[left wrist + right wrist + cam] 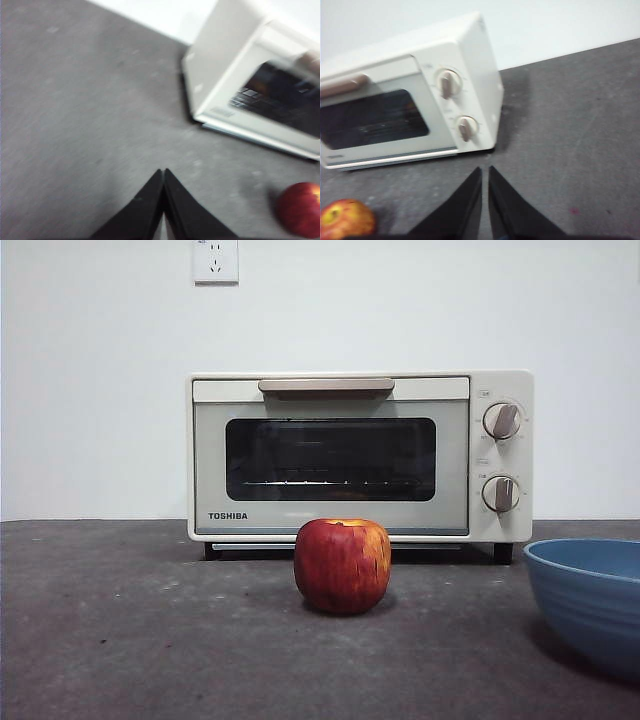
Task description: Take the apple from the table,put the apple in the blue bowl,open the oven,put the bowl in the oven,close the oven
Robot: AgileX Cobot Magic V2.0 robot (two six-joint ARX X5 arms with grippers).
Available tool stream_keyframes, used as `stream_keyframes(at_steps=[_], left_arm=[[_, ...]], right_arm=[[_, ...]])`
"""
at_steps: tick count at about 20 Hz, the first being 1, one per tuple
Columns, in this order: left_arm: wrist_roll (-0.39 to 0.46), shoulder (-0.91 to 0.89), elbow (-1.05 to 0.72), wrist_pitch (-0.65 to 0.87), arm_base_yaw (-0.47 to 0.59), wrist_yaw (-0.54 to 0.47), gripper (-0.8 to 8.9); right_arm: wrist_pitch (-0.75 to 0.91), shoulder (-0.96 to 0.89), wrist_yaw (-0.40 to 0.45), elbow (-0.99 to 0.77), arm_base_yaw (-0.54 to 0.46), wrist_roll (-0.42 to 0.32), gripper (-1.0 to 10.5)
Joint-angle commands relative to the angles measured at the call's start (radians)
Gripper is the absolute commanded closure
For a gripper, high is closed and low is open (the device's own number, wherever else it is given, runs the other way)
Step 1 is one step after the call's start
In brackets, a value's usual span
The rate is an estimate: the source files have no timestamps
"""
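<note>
The red apple (342,565) stands on the dark grey table (130,640), just in front of the cream-white TOSHIBA oven (360,455), whose door is closed. The blue bowl (590,600) sits at the right edge of the front view, partly cut off. Neither arm shows in the front view. My left gripper (163,172) hovers shut above bare table, with the apple (300,207) off to one side and the oven (260,85) beyond. My right gripper (485,170) is shut too, near the oven's knob side (455,105); the apple (346,219) lies apart from it.
A white wall with a power socket (216,260) stands behind the oven. The oven has a beige bar handle (326,386) and two round knobs (501,420).
</note>
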Motion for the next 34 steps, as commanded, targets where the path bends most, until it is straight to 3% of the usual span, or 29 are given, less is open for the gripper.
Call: stream_keyframes(at_steps=[1, 11, 17, 21, 27, 28, 31, 34], left_arm=[[-0.008, 0.066, 0.068, -0.003, 0.0, 0.035, 8.06], [0.19, 0.38, 0.438, -0.253, -0.028, 0.154, 8.06], [0.273, 0.481, 0.601, -0.417, -0.124, 0.167, 8.06], [0.3, 0.504, 0.663, -0.516, -0.208, 0.166, 8.06], [0.3, 0.504, 0.666, -0.536, -0.254, 0.165, 8.06], [0.3, 0.504, 0.666, -0.536, -0.254, 0.165, 8.06], [0.3, 0.504, 0.666, -0.531, -0.254, 0.165, 8.06], [0.3, 0.504, 0.666, -0.531, -0.254, 0.165, 8.06]], right_arm=[[-0.036, 0.047, -0.035, 0.082, 0.001, 0.011, 9.4], [-0.306, 0.362, -0.257, 0.431, 0.024, -0.18, 9.4], [-0.522, 0.544, -0.292, 0.636, 0.096, -0.325, 9.4], [-0.682, 0.647, -0.293, 0.744, 0.192, -0.383, 9.4], [-0.695, 0.693, -0.293, 0.752, 0.315, -0.381, 9.3], [-0.689, 0.693, -0.293, 0.752, 0.317, -0.377, 8.8], [-0.675, 0.693, -0.278, 0.752, 0.317, -0.316, 5.4], [-0.673, 0.717, -0.267, 0.752, 0.317, -0.291, 5.4]])
